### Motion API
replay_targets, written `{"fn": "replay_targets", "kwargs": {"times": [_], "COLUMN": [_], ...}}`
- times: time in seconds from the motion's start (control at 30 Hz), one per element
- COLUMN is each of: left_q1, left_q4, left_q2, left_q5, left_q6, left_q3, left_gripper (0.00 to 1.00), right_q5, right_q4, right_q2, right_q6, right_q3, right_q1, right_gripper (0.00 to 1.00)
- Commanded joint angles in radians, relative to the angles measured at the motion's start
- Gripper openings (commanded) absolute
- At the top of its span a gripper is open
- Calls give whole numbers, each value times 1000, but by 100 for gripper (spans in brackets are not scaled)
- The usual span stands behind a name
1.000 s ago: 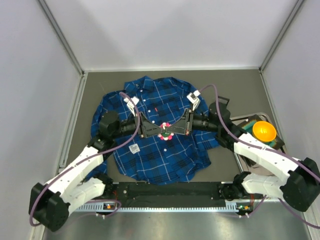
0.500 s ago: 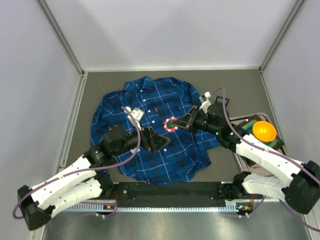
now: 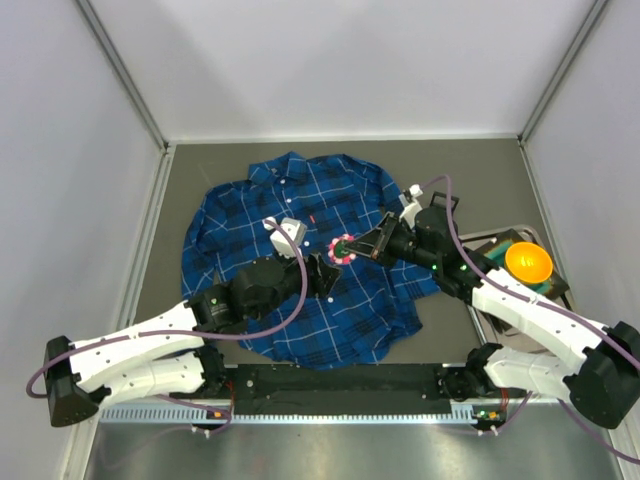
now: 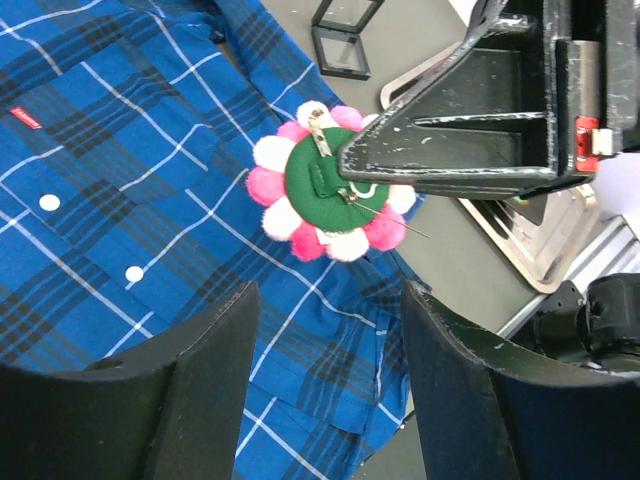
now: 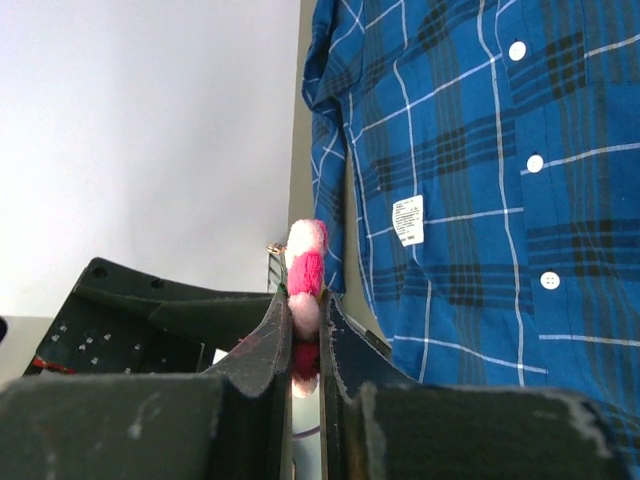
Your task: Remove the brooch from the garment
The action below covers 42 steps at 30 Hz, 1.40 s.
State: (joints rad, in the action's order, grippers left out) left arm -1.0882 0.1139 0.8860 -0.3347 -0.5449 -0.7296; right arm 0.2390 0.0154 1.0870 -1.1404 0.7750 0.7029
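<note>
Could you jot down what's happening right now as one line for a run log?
right hand: shut on brooch | brooch: held clear of shirt, pin unclasped | left hand: open, empty, beside brooch

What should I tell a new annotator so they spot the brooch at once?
Start at the blue plaid shirt spread on the table. Near its middle, the right gripper pinches the brooch. It is a small round flower of pink and white puffs, unlike the shirt's plain white buttons and square white tag.

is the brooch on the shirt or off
Off. The right gripper pinches the brooch clear of the shirt, its pin hanging bare.
</note>
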Motion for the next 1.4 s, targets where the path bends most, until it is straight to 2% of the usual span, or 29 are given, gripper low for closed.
{"fn": "replay_targets", "kwargs": {"times": [0.0,0.1,0.17,0.23,0.37,0.5,0.8,1.07,1.2,1.37], "left_q1": [-3,-3,-1,-1,14,72,125,159,223,295], "left_q4": [-13,-36,-30,-22,-3,-14,-63,-155,-171,-226], "left_q2": [-16,-10,4,11,7,4,7,-2,-15,-56], "left_q5": [-40,-21,-23,-26,-37,39,123,209,262,336], "left_q6": [14,-3,-16,-29,-55,-98,-153,-219,-274,-319], "left_q3": [-30,-28,-34,-44,-53,-44,-18,36,59,120], "left_gripper": [63,69,76,78,78,78,79,86,85,75], "right_q5": [52,57,65,69,83,89,100,106,115,123], "right_q4": [-49,-55,-60,-58,-60,-61,-68,-69,-77,-86], "right_q2": [-25,-32,-33,-32,-35,-44,-64,-55,-61,-81], "right_q6": [24,31,42,57,74,87,100,113,128,154], "right_q3": [38,29,36,40,37,27,17,14,3,-22], "right_q1": [-2,0,4,15,21,30,41,60,64,63], "right_gripper": [0,0,0,0,0,0,0,0,0,0]}}
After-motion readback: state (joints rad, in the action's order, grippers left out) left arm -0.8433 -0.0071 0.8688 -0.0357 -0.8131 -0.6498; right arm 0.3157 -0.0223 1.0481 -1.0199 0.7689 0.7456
